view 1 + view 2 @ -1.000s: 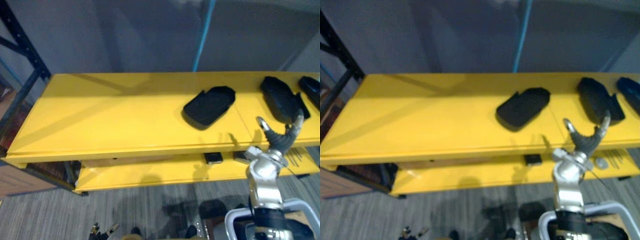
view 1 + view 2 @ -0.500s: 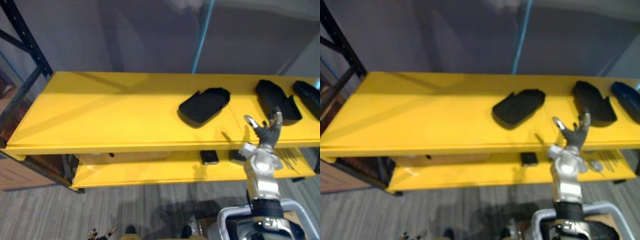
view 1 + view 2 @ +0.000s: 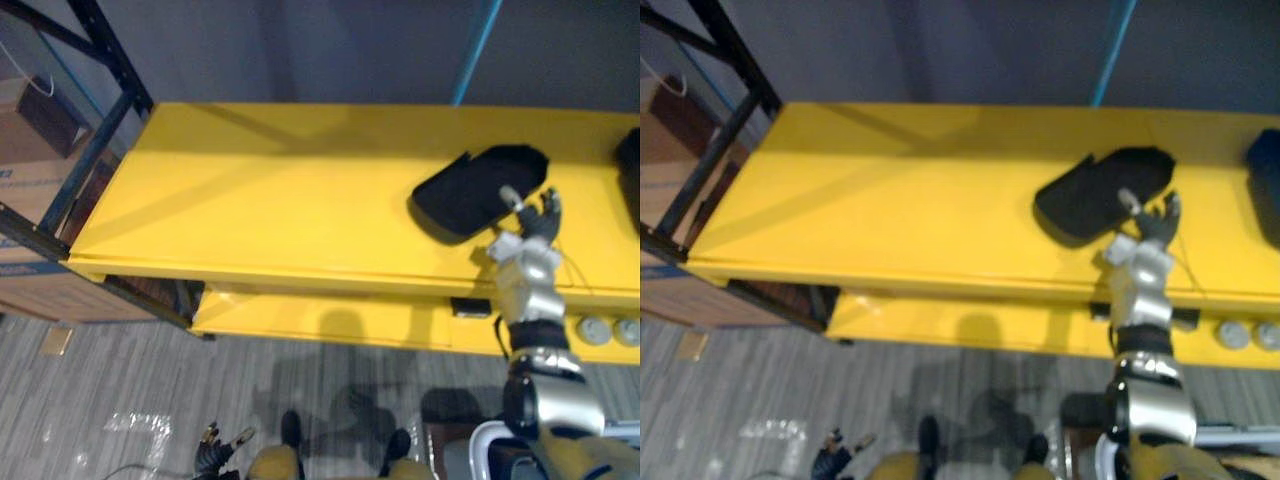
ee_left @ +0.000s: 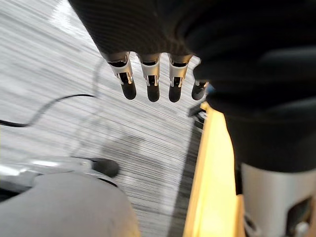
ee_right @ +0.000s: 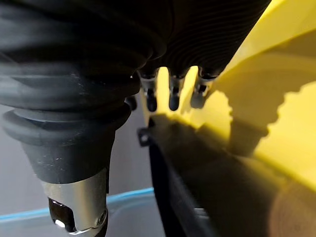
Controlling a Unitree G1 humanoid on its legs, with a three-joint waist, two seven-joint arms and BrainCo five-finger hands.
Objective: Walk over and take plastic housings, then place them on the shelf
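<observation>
Left eye view: a black plastic housing (image 3: 478,190) lies flat on the top board of the yellow shelf (image 3: 280,200), right of frame centre. The right hand (image 3: 528,222) is at its lower-right edge, fingers straight and slightly spread, holding nothing; contact cannot be told. A second housing (image 3: 632,165) sits at the right edge. The left hand (image 4: 150,79) hangs over the grey floor (image 4: 59,113) in the lower left of the frame, fingers straight.

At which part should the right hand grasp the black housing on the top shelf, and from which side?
Probably its near long edge, coming from the front: the black housing lies flat, slantwise on the yellow shelf, with that edge facing the open right hand.
</observation>
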